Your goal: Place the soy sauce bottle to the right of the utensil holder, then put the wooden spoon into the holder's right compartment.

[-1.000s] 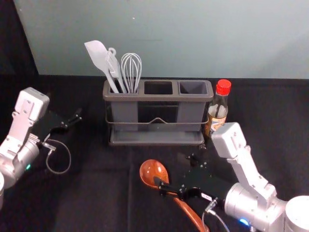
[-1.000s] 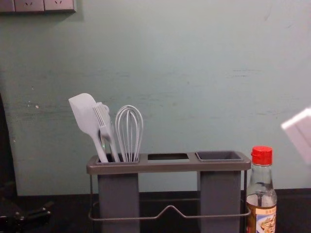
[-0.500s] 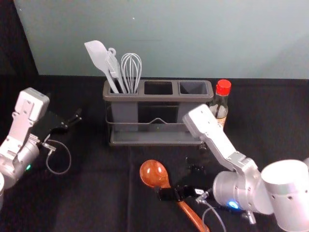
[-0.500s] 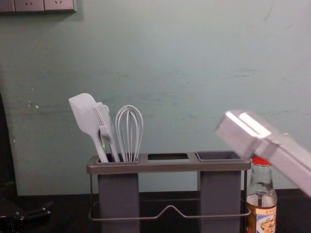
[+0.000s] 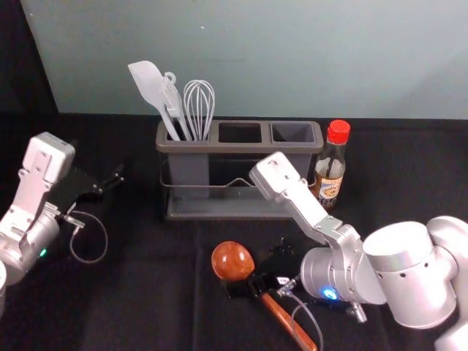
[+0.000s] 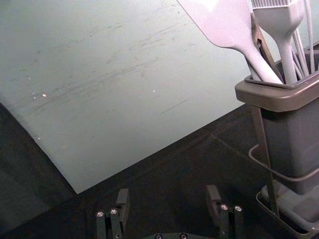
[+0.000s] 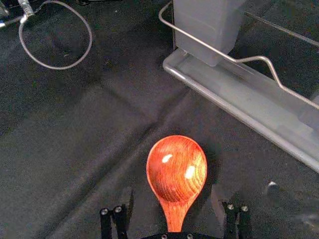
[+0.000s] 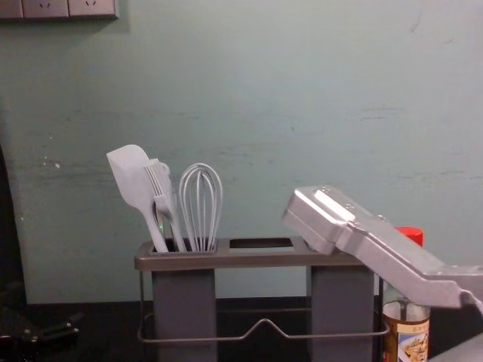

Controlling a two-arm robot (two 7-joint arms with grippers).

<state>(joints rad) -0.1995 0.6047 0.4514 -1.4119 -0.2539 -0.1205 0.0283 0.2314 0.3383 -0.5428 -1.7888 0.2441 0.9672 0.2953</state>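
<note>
The soy sauce bottle (image 5: 330, 167) stands upright just right of the utensil holder (image 5: 238, 208); in the chest view the right arm partly covers the bottle (image 8: 406, 343). The wooden spoon (image 5: 232, 260) lies in front of the holder, bowl toward it and handle toward the robot. My right gripper (image 5: 256, 272) is over the spoon's upper handle. In the right wrist view the right gripper (image 7: 172, 199) is open, its fingers either side of the spoon (image 7: 177, 169) near the neck. My left gripper (image 5: 110, 183) idles left of the holder; in its wrist view the left gripper (image 6: 168, 196) is open.
A white spatula (image 5: 148, 86), a brush and a whisk (image 5: 198, 110) stand in the holder's left compartment. The middle and right compartments (image 5: 292, 132) hold nothing visible. A wall (image 5: 380, 58) rises behind the black-covered table (image 5: 146, 292).
My right arm has swung leftward in both the head and chest views, its gripper turning over the spoon. More of the bottle shows again in the head view. The left arm is still.
</note>
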